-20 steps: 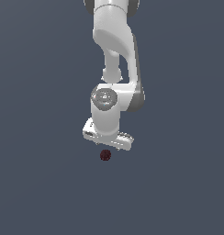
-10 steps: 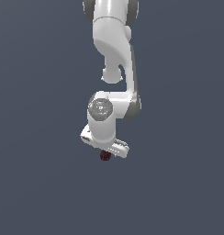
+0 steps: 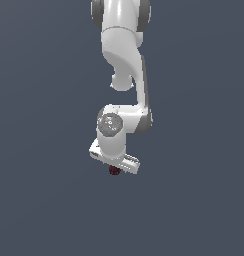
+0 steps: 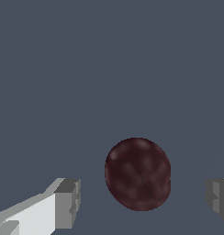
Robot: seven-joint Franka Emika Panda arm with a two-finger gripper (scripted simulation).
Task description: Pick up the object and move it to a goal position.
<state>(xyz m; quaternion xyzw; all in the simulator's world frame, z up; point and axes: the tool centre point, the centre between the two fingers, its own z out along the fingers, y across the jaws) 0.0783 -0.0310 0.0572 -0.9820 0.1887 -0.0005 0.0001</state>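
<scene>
ball (image 4: 137, 174): small, dark red and mottled, lying on the plain grey floor (image 4: 86, 69), directly under the hand in the exterior view (image 3: 114, 170).
handling: likely light and stiff; being round, it may roll or squirt out if pinched off-centre.
hold: across its widest middle, one finger on each side.
axis: none; it points no way.
gripper (image 4: 143, 197): spread wide, fingers (image 4: 68, 202) either side of the ball, gaps showing, not touching it.

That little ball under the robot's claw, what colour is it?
Dark maroon ball with a mottled, blotchy surface; the wrist view shows it best.
</scene>
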